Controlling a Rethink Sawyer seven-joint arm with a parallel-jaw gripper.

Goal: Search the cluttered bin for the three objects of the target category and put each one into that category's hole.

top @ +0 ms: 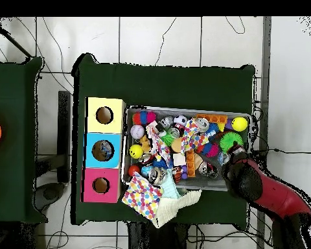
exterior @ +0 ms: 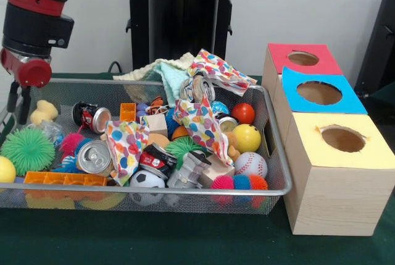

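The silver wire-mesh bin point(exterior: 185, 189) sits on the green table, full of mixed things; it also shows in the overhead view point(top: 184, 108). Several drink cans lie in it, one silver-topped point(exterior: 94, 157) and one black and red point(exterior: 91, 117). There are balls too: a baseball point(exterior: 250, 165), a yellow ball point(exterior: 247, 138) and a red ball point(exterior: 243, 113). Polka-dot cloths point(exterior: 200, 123) drape over the pile. My gripper point(exterior: 17, 107) hangs over the bin's left end, above a green spiky ball point(exterior: 27, 150). It holds nothing that I can see.
Three wooden boxes stand against the bin's right side, each with a round hole: red top point(exterior: 303, 58), blue top point(exterior: 320, 92), yellow top point(exterior: 343, 138). Orange blocks point(exterior: 65, 179) line the bin's front left. A pale cloth point(exterior: 160, 70) hangs over the far rim.
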